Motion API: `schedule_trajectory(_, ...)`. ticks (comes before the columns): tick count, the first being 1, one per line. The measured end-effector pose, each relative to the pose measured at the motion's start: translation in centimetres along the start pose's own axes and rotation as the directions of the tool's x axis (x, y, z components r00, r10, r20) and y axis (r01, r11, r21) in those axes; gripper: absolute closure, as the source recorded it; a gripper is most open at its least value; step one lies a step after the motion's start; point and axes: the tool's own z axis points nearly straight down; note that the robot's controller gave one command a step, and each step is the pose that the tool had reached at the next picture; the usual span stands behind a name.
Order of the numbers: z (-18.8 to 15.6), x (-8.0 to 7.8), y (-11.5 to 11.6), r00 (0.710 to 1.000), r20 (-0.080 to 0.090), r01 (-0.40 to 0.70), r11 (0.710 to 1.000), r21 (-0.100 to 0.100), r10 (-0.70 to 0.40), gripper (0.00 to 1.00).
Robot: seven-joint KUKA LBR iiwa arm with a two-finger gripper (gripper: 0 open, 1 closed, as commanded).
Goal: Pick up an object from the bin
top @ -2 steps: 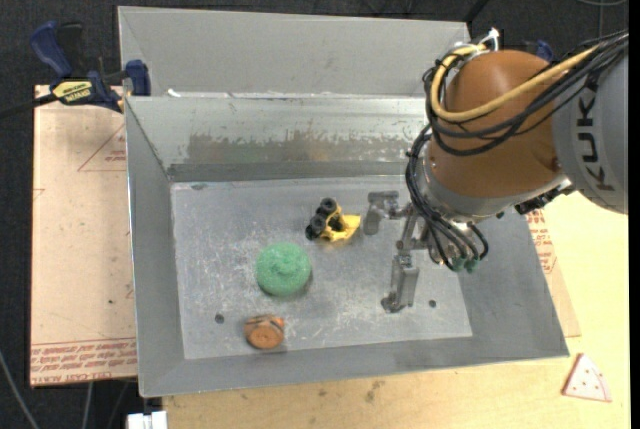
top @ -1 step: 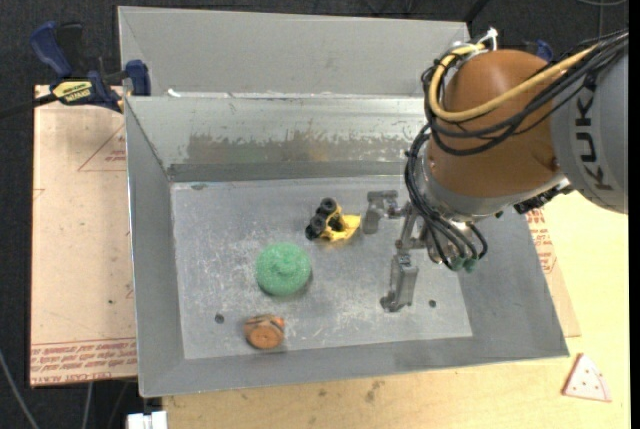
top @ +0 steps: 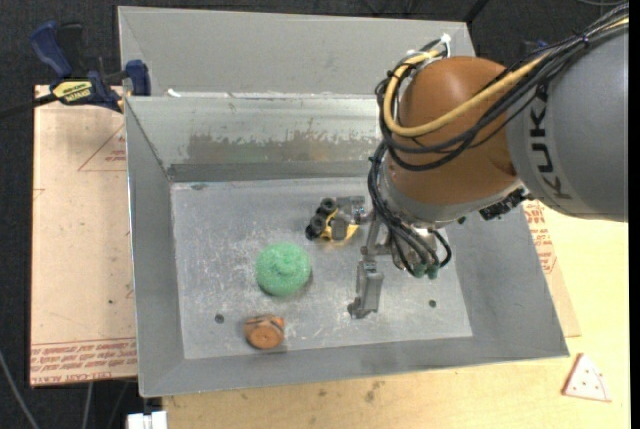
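Note:
My gripper (top: 361, 307) hangs low over the bin floor, right of the middle, with bare metal under it. A green, round, lumpy ball (top: 283, 269) lies to its left, about a hand's width away. A small yellow and black toy (top: 335, 221) sits behind the ball, just up and left of the gripper. A small orange-brown disc (top: 265, 332) rests near the front wall, further to the left. The gripper touches none of these things.
The arm with its orange cover and cables hangs over the right rear part of the bin and hides the floor beneath it. The bin's sloped walls close in on all sides.

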Motion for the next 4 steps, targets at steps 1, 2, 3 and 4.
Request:
schedule_trajectory(1, 1.2, -3.5, -0.4, 0.997, 0.011, -0.082, 0.997, -0.001, 0.082, 0.0)
schedule_trajectory(2, 5.4, -4.7, 2.4, 1.0, 0.007, 0.017, 1.0, 0.001, -0.017, 0.0)
schedule_trajectory(3, 7.6, -4.6, 3.5, 0.999, 0.004, 0.045, 0.999, 0.001, -0.045, 0.0)
schedule_trajectory(4, 10.5, -4.3, 4.5, 0.994, 0.005, -0.105, 0.994, 0.0, 0.105, 0.0)
